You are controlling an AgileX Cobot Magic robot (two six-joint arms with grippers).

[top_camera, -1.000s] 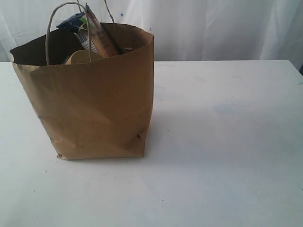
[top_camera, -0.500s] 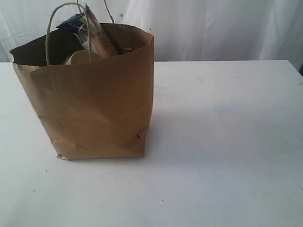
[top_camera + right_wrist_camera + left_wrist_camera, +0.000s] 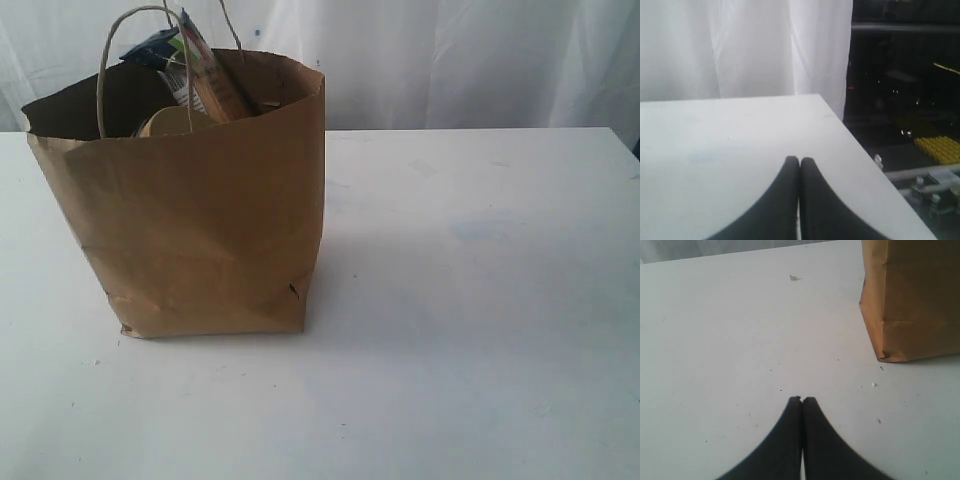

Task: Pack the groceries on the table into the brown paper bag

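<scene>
Left gripper [image 3: 801, 399]: black tapered jaws clenched tip to tip with nothing between them, over bare tabletop, near but apart from the bag's bottom corner.
Brown paper bag [image 3: 200, 210]: stands upright on the left part of the table, mouth open; creased kraft paper with a folded base and a small tear near its lower right edge.
Handles [image 3: 103, 75]: thin twisted paper loops rising above the rim.
Spaghetti pack [image 3: 208, 78]: long glossy pack leaning inside the bag, its navy and orange end poking above the rim.
Gold lid [image 3: 168, 121]: rounded, just below the rim beside the pack; the jar under it is hidden.
Table [image 3: 480, 300]: flat, matte white, faintly smudged.
White lumps [image 3: 794, 277]: tiny crumbs on the table, seen only in the left wrist view, as is the bag's [image 3: 915, 300] base fold up close.
Curtain [image 3: 450, 60]: white fabric in soft folds behind the table.
Right gripper [image 3: 799, 160]: black jaws pressed together, empty, above the table's right part.
Table edge [image 3: 855, 140]: the right wrist view shows it, with a dark area beyond.
</scene>
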